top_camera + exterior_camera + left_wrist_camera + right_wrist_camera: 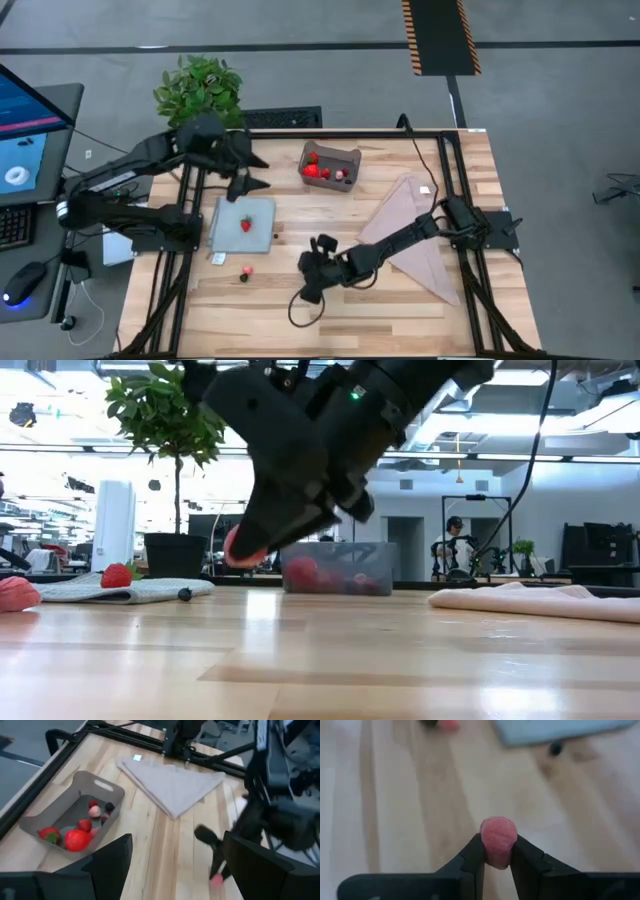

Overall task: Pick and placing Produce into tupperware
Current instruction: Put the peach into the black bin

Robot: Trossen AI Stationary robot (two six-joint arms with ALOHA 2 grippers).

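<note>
The tupperware (330, 165), a translucent grey tub, stands at the far middle of the table with red, pink and dark produce (77, 839) inside. A red strawberry (246, 224) lies on the pale blue mat (243, 222). A pink and a dark piece (245, 272) lie on the wood near the mat. My right gripper (498, 857) is at the table's near middle, shut on a pink round piece (498, 840). My left gripper (180, 870) hovers open above the mat's far edge, left of the tub, holding nothing. My right gripper pinches the pink round piece by its two opposite sides (487, 851) between the ends of its two fingers (472, 862). The fingers slant down, coming from the table's right. The piece's top stands out past the fingertips, and it hangs clear of the wood (240, 548).
A beige folded cloth (415, 235) lies on the table's right half under the right arm. A potted green plant (200, 90) stands beyond the far left corner. A small dark berry (184, 594) lies beside the mat. Black frame rails run along the table's edges.
</note>
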